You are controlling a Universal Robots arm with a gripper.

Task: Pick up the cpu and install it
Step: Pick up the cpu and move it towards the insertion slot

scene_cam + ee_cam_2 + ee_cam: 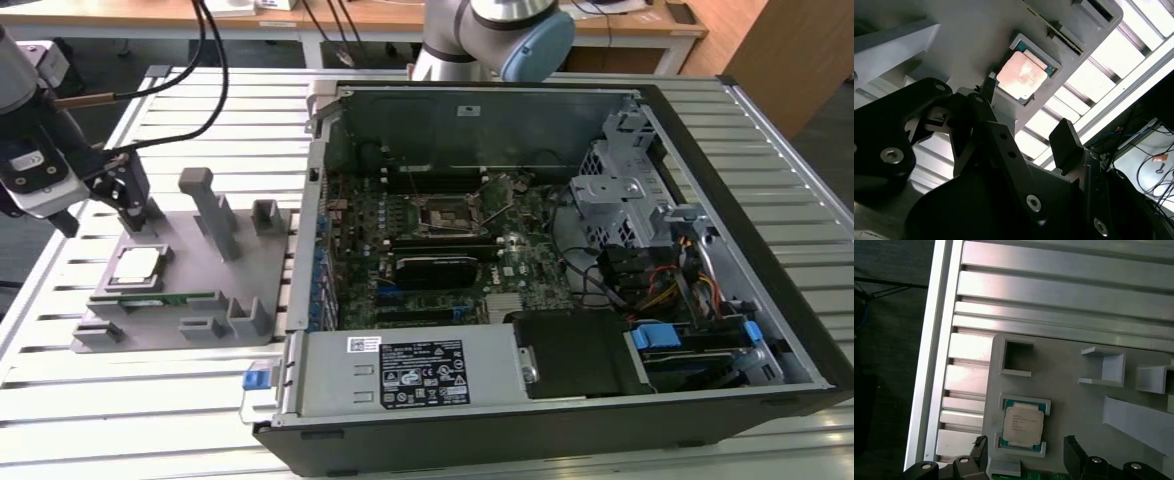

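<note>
We see gripper [134,215] open, 2 fingers [980,452] spread, holding nothing. It hangs over gray holder [83,335] near table [174,120] edge, at exterior view's left. Cpu [139,265] lies flat in square pocket on holder, under gripper, apart from it. Tall posts [214,210] stand near. Computer case [467,130] sits beside holder, at exterior view's right.

place: robotics lab or workshop
bench: slotted aluminium table [174,400]
robot: arm base [487,40] mounted at the table
work piece: opened computer case [750,170], bare motherboard [521,250]
background: wooden desk [387,18], hanging cables [211,45]
</note>
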